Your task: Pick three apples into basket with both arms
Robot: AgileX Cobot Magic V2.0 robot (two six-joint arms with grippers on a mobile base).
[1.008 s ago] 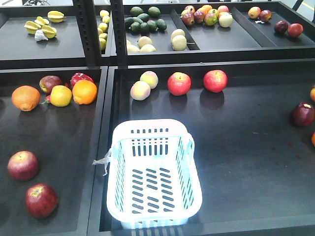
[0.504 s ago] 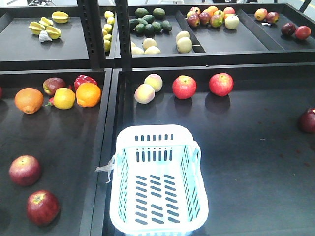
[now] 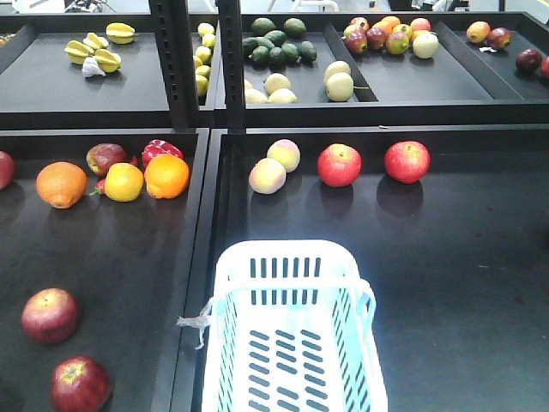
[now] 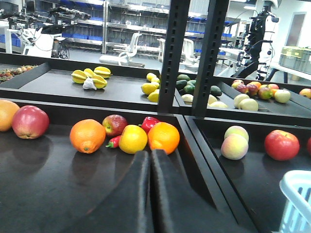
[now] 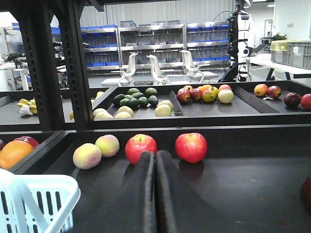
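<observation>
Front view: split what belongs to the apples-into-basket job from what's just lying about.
Job: basket; rear dark red apple; front dark red apple; bright red apples.
Lying about: oranges; peaches; star fruit; avocados.

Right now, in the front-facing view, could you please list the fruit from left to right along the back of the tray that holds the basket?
nearer peach → farther peach → left red apple → right red apple
</observation>
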